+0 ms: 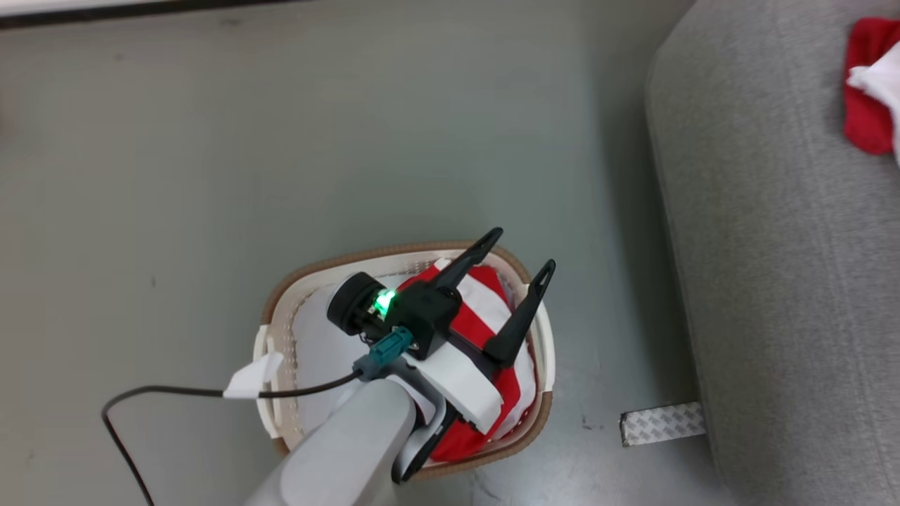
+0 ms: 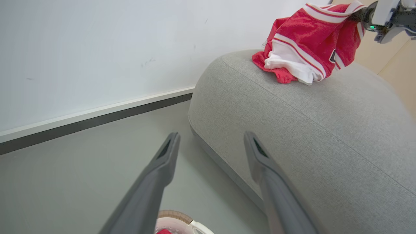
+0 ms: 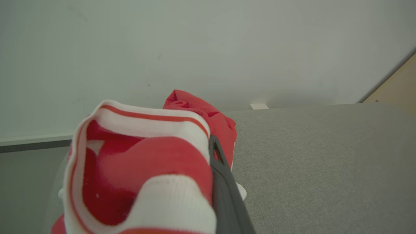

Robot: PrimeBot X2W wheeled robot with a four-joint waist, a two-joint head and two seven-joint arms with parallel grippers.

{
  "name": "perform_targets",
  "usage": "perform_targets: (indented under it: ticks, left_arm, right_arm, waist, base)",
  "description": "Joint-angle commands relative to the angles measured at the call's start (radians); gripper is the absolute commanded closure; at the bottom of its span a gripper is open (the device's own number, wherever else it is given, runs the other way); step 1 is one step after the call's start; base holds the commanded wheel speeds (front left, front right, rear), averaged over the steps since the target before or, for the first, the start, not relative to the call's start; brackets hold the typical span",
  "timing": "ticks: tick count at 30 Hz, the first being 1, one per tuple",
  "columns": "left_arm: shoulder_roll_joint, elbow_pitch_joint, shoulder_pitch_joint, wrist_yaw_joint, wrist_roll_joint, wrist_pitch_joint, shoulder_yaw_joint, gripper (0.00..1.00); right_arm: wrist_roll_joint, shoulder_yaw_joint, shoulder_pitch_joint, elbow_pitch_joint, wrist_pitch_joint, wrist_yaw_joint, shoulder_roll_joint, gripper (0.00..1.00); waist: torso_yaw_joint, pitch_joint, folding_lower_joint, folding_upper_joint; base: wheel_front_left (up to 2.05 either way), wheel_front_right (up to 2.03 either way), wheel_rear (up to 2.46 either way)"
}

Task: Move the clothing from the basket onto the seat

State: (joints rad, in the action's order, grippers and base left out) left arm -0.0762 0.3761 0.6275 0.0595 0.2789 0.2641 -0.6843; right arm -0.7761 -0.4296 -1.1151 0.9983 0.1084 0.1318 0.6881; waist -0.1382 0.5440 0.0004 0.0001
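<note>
The cream basket [image 1: 278, 330] with its brown rim stands on the floor, and red and white clothing [image 1: 485, 295] lies in its right half. My left gripper [image 1: 520, 251] hovers above that pile, open and empty, fingertips over the far rim; its fingers [image 2: 162, 162] are spread wide in the left wrist view. A second red garment [image 2: 302, 48] rests on the grey seat [image 2: 325, 130], its waistband lifted by my right gripper [image 2: 356, 14], which is shut on it. In the right wrist view the cloth [image 3: 146, 162] wraps around one dark finger [image 3: 224, 182] and hides the other.
Grey floor [image 1: 351, 140] surrounds the basket. The seat's edge [image 1: 668, 211] runs down the right of the head view, with a patterned foot [image 1: 661, 423] at its base. A black cable [image 1: 176, 392] trails from my left wrist. A white wall with a dark skirting [image 2: 97, 118] stands behind.
</note>
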Motion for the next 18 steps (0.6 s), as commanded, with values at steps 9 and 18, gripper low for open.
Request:
perform_targets:
  ticks: [9, 18]
  left_arm:
    - [-0.011, 0.015, 0.014, -0.015, 0.007, 0.0, 0.014, 0.0]
    - [-0.015, 0.032, -0.049, -0.012, 0.035, 0.0, 0.036, 0.0]
  right_arm:
    - [-0.082, -0.117, 0.078, 0.043, -0.145, -0.002, -0.012, 0.64]
    - [-0.145, -0.261, 0.127, -0.029, -0.188, -0.002, 0.001, 0.0]
  waist:
    - [0.012, 0.019, -0.0004, -0.0001]
    - [-0.034, -0.127, -0.0004, -0.0001]
  base:
    - [0.0, 0.0, 0.0]
    - [0.0, 0.0, 0.0]
